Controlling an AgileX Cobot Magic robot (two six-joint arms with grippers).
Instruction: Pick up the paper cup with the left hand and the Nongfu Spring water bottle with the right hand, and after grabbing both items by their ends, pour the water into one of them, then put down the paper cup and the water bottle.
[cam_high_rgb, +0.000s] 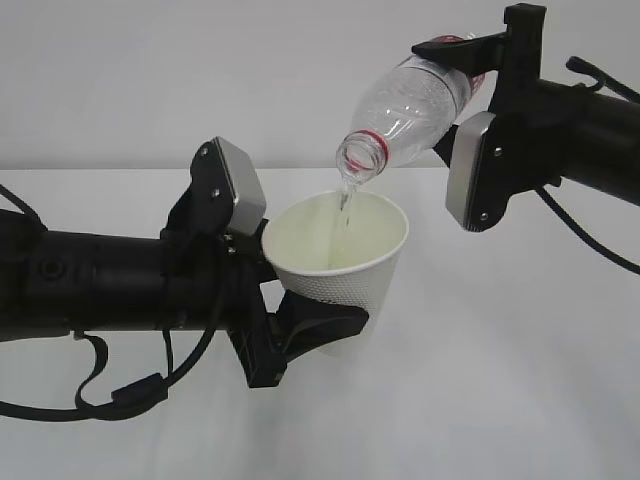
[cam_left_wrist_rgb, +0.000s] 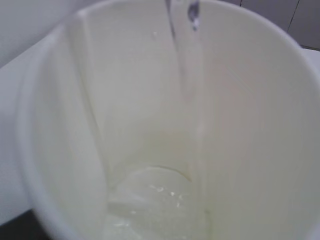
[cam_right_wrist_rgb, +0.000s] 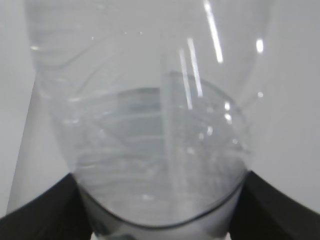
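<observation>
The left gripper (cam_high_rgb: 300, 335) is clamped on the lower part of the paper cup (cam_high_rgb: 345, 265), its black fingers (cam_high_rgb: 325, 325) pressed against the dimpled wall near the base. The cup is held above the white table (cam_high_rgb: 500, 400), tilted slightly toward the bottle. The right gripper (cam_high_rgb: 470, 55) pinches the Nongfu Spring water bottle (cam_high_rgb: 415, 95) at its bottom end, with the bottle tipped neck-down. The open mouth, with its red neck ring, is just above the cup's rim and slightly right of the cup's centre. A thin stream of water (cam_high_rgb: 345, 205) falls from the mouth into the cup.

The exterior view alone shows both arms and the bottle's position relative to the cup. The left wrist view alone shows the cup's cream interior (cam_left_wrist_rgb: 150, 125), with the stream (cam_left_wrist_rgb: 182, 50) running down the inner wall to a shallow pool at the bottom. The right wrist view alone shows the remaining water (cam_right_wrist_rgb: 155, 150) inside the clear bottle (cam_right_wrist_rgb: 150, 60), flanked by the dark fingers (cam_right_wrist_rgb: 45, 210).
</observation>
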